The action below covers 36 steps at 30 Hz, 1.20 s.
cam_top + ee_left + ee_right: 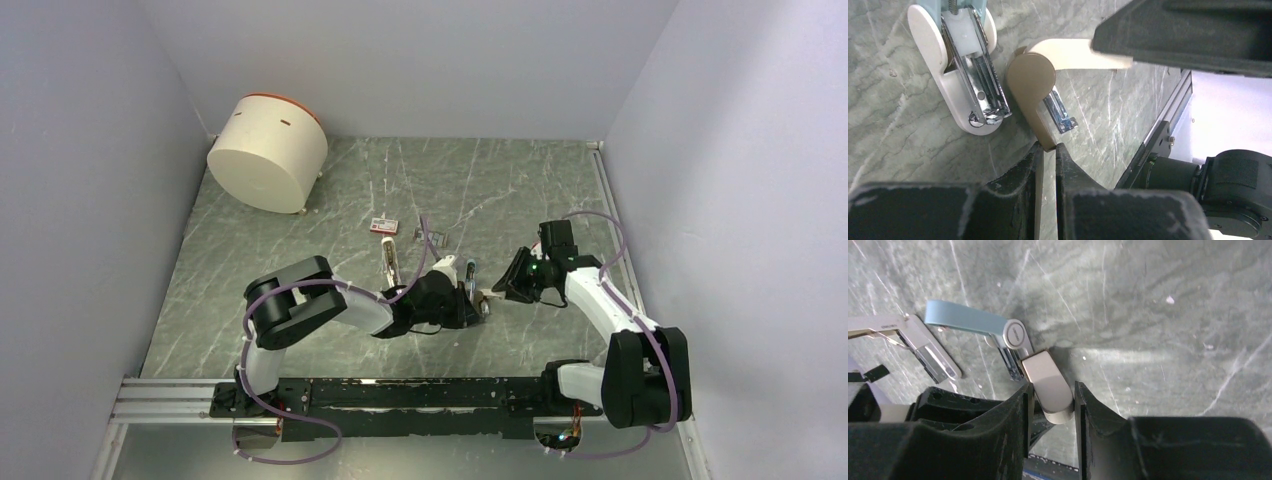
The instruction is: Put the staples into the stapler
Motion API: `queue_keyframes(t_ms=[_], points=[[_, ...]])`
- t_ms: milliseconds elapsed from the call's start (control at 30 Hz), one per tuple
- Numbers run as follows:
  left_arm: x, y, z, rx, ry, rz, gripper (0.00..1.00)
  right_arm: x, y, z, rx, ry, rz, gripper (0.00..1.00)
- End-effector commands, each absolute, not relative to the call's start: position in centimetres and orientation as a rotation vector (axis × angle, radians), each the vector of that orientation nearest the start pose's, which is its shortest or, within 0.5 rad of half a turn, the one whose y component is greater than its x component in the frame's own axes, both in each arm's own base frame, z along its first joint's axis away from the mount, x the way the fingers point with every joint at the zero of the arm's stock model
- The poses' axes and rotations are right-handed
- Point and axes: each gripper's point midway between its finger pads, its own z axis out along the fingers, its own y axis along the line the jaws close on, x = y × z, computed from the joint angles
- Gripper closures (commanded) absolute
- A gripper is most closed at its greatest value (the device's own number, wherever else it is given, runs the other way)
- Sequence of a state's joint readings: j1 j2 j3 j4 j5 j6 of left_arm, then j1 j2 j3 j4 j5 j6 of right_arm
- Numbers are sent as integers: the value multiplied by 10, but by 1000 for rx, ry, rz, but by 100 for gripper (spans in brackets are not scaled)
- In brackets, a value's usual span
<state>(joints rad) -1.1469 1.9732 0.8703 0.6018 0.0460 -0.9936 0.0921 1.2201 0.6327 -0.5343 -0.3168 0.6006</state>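
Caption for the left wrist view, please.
Left fingers and right fingers hold a beige stapler hinged open, magazine exposed, beside an opened white stapler.

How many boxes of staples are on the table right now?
1. The red box lies flat on the table, right of the white drum, with nothing touching it; another may be hidden.
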Motion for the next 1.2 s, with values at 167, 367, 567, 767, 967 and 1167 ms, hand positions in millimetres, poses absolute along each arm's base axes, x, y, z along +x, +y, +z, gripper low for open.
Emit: queue_keyframes(t_ms=[167, 367, 567, 767, 967, 1167], points=[[123, -460, -3, 347, 2552, -1265, 95, 268, 69, 80, 651, 2502, 412, 76], [126, -475, -1, 341, 2545, -1300, 95, 256, 50, 97, 651, 2536, 224, 83], [125, -475, -4, 299, 2565, -1309, 95, 250, 55, 96, 570, 2571, 227, 73], [128, -470, -5, 236, 2596, -1322, 90, 229, 86, 79, 433, 2615, 453, 36], [129, -465, -12, 198, 2628, -1330, 88, 213, 98, 59, 431, 2660, 508, 31], [131, -462, -14, 176, 2647, -1325, 85, 207, 115, 53, 337, 2691, 505, 28]])
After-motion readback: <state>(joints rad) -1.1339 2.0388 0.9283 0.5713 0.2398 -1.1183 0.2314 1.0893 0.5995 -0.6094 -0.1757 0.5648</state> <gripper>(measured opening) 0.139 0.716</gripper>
